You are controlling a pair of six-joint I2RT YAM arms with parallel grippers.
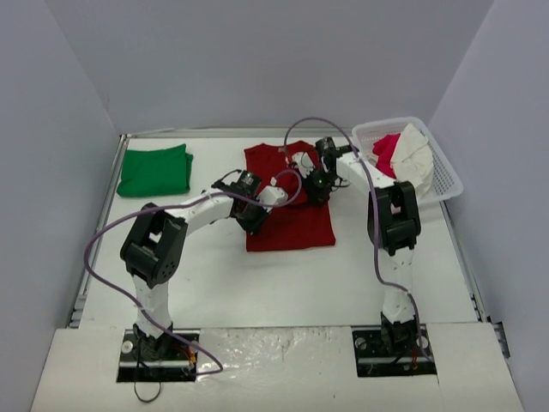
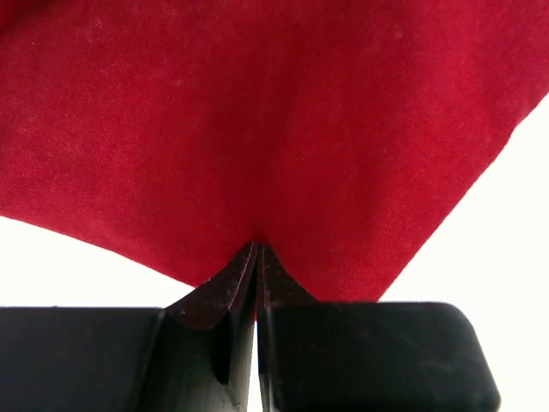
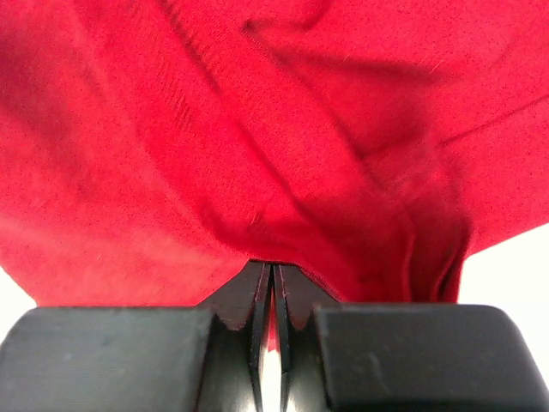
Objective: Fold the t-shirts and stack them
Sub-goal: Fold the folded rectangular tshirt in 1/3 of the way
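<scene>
My left arm (image 1: 202,209) and right arm (image 1: 393,215) bend inward over the counter's (image 1: 257,283) middle, both jaws clenched on the dark red t-shirt (image 1: 296,225).

Surface: a white table (image 1: 257,283) carried everything.
Far left: a folded green t-shirt (image 1: 154,170) lay there.
Middle: a dark red t-shirt (image 1: 290,227) lay spread.
Far right: a white basket (image 1: 446,176) stood there.

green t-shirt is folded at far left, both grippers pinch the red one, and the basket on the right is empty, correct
The basket is not empty: the top external view shows white cloth and pink cloth in it. The green t-shirt is folded at far left, and the left gripper and right gripper pinch the red t-shirt.
</scene>
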